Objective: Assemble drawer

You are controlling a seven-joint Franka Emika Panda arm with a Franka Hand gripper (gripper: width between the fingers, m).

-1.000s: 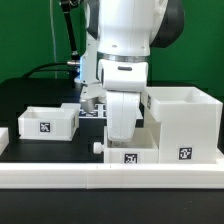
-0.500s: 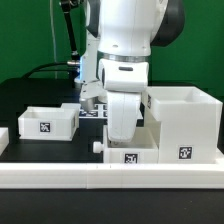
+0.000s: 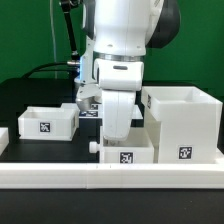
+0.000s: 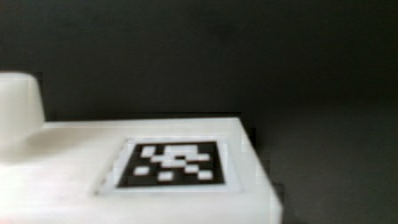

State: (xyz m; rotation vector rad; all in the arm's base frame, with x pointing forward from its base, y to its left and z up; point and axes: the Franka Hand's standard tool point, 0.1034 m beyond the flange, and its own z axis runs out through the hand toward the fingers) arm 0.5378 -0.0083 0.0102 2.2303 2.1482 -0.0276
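The tall white housing [image 3: 186,122] stands at the exterior view's right, tag facing front. A low knobbed tray [image 3: 141,151] sits just left of it, knob [image 3: 93,147] pointing left. My gripper [image 3: 117,136] reaches down into this tray. Its fingertips are hidden by the tray wall, and it appears shut on that wall. The wrist view shows the same tray's tagged face [image 4: 178,165] and its knob [image 4: 15,105] close up, with no fingers in sight. The second tray [image 3: 45,122] rests at the left, apart from the arm.
The long white rail [image 3: 110,178] runs along the table's front edge, right before the middle tray and the housing. The marker board [image 3: 90,112] lies behind, partly hidden by the arm. Cables hang at the back left.
My gripper and the middle tray have shifted together a little to the exterior view's left, away from the housing. The other tray and the housing have not moved.
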